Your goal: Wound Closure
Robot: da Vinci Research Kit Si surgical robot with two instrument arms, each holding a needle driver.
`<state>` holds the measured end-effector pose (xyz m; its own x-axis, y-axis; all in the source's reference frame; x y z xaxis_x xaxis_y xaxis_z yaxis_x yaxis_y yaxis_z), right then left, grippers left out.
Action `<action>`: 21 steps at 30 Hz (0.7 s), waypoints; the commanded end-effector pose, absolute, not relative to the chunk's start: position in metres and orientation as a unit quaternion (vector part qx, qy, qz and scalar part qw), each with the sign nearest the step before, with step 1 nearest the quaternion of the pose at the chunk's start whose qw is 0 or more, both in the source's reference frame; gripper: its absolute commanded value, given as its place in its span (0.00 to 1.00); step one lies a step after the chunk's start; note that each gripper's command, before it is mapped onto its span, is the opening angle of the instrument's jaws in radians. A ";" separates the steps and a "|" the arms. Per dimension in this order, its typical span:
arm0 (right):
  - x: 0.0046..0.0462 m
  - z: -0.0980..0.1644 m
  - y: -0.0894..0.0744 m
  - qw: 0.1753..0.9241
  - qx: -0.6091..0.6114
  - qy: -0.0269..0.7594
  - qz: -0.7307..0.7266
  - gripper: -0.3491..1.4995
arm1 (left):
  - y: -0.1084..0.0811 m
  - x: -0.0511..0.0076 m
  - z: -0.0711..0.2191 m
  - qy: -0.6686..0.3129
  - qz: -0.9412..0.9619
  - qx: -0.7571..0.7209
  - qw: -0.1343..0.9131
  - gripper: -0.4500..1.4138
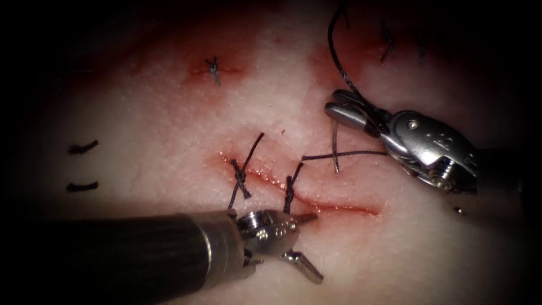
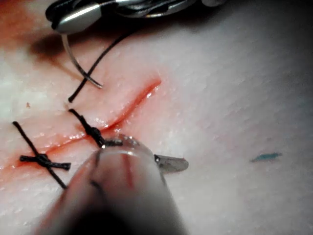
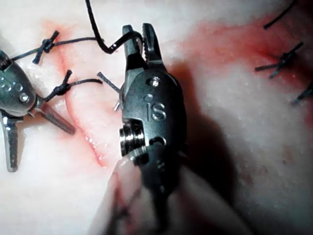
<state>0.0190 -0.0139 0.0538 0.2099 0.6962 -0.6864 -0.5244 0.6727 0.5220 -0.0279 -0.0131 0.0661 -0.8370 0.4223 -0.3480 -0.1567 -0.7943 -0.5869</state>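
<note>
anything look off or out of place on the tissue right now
Nothing looks damaged. The cut has two knotted stitches, but its right end still gapes, with red fluid along it. The right tool holds the needle above the tissue, right of the cut, thread trailing. The left tool is open, holding nothing.

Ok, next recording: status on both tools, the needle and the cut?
Left tool open, empty, at the cut. Right tool shut on curved steel needle near its swaged end, clear of pale pork tissue, right of cut. Dark thread trails; two knotted stitches in.

Tissue [image 1: 169, 135] bears the cut [image 1: 339, 206], two knotted stitches [image 1: 241, 179].
</note>
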 end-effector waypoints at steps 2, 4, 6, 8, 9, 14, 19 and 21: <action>0.0194 0.054 -0.014 0.777 0.080 0.470 0.411 0.00 | -0.014 -0.0285 0.067 -0.280 0.917 -0.238 0.158 0.77; 0.0190 0.054 -0.014 0.781 0.069 0.455 0.422 0.00 | -0.014 -0.0285 0.067 -0.280 0.917 -0.238 0.158 0.77; 0.0187 0.054 -0.014 0.781 0.064 0.449 0.428 0.00 | -0.014 -0.0285 0.067 -0.280 0.917 -0.238 0.158 0.77; 0.0185 0.054 -0.014 0.785 0.059 0.438 0.434 0.00 | -0.013 -0.0285 0.067 -0.280 0.917 -0.238 0.158 0.76; 0.0185 0.054 -0.014 0.788 0.057 0.429 0.438 0.00 | -0.013 -0.0285 0.067 -0.280 0.917 -0.238 0.158 0.76; 0.0189 0.054 -0.014 0.799 0.044 0.402 0.445 0.00 | -0.013 -0.0285 0.067 -0.280 0.917 -0.238 0.158 0.76; 0.0191 0.053 -0.013 0.824 -0.022 0.422 0.377 0.01 | -0.014 -0.0285 0.067 -0.280 0.917 -0.236 0.157 0.76; 0.0189 0.053 -0.012 0.815 -0.016 0.455 0.359 0.25 | -0.014 -0.0285 0.067 -0.280 0.917 -0.236 0.158 0.76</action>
